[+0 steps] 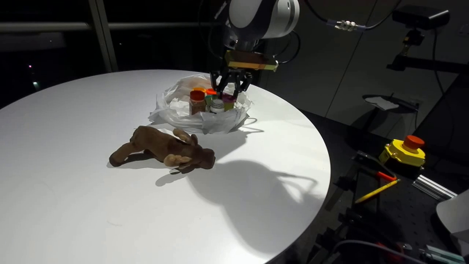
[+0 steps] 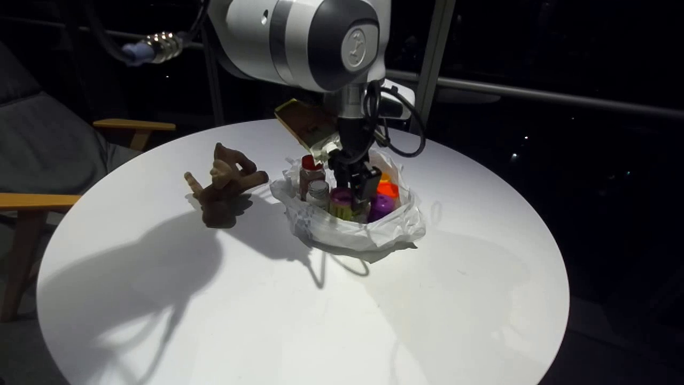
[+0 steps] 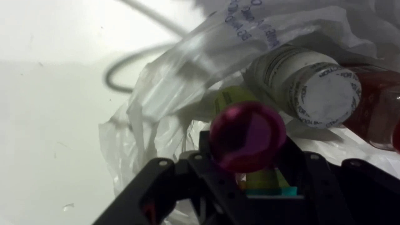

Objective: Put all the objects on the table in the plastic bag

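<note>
Gripper (image 1: 228, 94) held a purple-topped yellow container (image 3: 247, 137) inside the plastic bag (image 2: 363, 238).
Near the bag, I saw the brown toy (image 1: 165, 146) lying on the table (image 1: 91, 212).

Clad in rounded white shells (image 2: 248, 37), with a dark grey band (image 2: 279, 37), a darker cap (image 2: 327, 43) bearing a pale round badge (image 2: 355, 48) at twelve o'clock and looping black cables (image 2: 422, 133) at two in an exterior view. Fitted at twelve in an exterior view with a flat brown, yellow-edged block (image 1: 249, 58) and a black jointed gripper (image 1: 228, 94). Dotted, in the wrist view, with pale round screw heads (image 3: 162, 162) at seven and four o'clock.
</note>
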Motion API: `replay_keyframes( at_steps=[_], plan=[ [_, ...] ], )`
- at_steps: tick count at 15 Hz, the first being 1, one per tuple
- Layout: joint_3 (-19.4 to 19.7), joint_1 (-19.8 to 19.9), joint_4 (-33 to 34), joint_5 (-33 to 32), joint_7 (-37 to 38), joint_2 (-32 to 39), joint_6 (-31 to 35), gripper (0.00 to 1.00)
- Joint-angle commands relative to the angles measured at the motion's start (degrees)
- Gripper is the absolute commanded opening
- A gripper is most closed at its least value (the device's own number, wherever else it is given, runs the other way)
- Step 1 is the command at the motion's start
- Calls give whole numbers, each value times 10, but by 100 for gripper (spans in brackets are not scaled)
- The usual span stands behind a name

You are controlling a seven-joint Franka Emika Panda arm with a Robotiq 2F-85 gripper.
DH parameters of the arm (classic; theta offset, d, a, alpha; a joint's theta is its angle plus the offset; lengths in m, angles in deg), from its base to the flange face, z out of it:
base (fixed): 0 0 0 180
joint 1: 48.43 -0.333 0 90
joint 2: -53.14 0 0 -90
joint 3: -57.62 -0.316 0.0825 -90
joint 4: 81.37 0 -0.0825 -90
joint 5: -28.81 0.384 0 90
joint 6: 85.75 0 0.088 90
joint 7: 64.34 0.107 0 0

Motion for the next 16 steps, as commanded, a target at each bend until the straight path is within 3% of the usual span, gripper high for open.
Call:
replay_keyframes(
  at_steps=[1,2,3,6,11,16],
  plan=[
    [-9,5,1,29,-31,12,28,27],
    [1,-5,-5,21,-26,10,34,77],
    [7,-11,-11,14,-23,7,42,78],
    [36,-35,-39,-11,-8,-27,48,99],
    [85,-97,-79,-60,49,-138,1,100],
    [12,-123,-62,-120,62,-222,-164,100]
  ],
)
